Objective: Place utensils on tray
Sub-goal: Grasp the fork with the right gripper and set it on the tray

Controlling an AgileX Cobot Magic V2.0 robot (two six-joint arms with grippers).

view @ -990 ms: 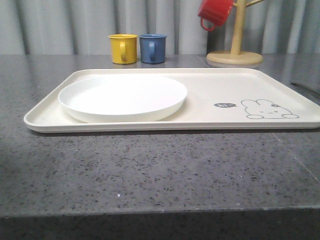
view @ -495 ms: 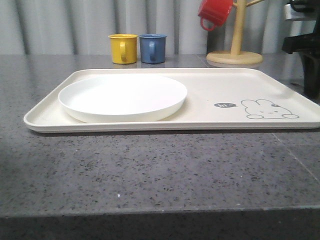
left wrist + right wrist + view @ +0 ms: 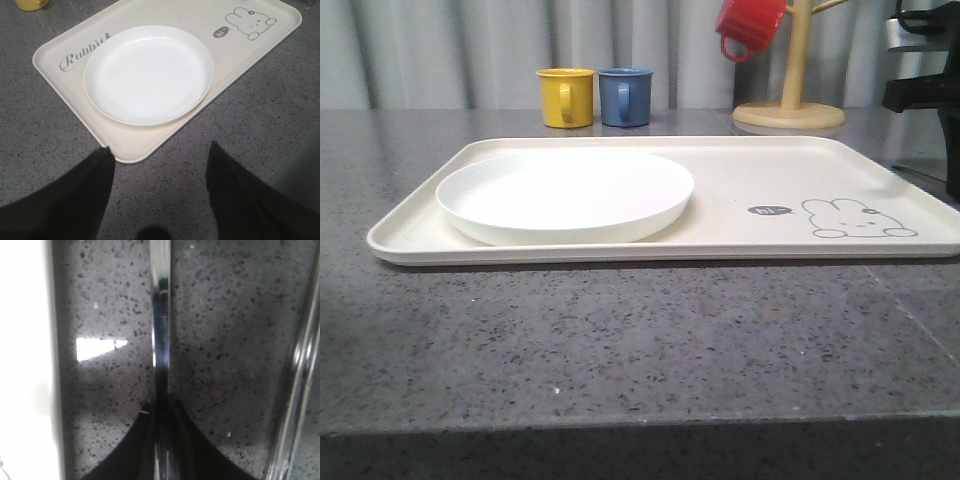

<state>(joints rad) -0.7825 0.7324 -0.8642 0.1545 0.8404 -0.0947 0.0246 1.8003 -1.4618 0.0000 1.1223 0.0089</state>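
The cream tray [image 3: 770, 170] lies across the grey table with a rabbit drawing at its right end. Beside the tray's edge [image 3: 25, 365], my right gripper [image 3: 161, 407] is shut on a slim shiny silver utensil [image 3: 160, 340] that runs straight out from the fingers just over the table. Its ends are out of view, so I cannot tell which piece it is. A second silver utensil [image 3: 300, 365] lies alongside on the table. The right arm [image 3: 930, 80] shows at the far right. Open and holding nothing, my left gripper [image 3: 160, 147] hovers off the tray's corner [image 3: 135, 142].
A round white plate [image 3: 565, 190] fills the left half of the tray. Behind the tray stand a yellow mug [image 3: 566, 97] and a blue mug [image 3: 625, 96]. A wooden mug tree [image 3: 790, 110] with a red mug [image 3: 750, 25] stands at the back right.
The right arm came into the front view at the far right, then its gripper closed. Tray, plate and mugs have not moved.
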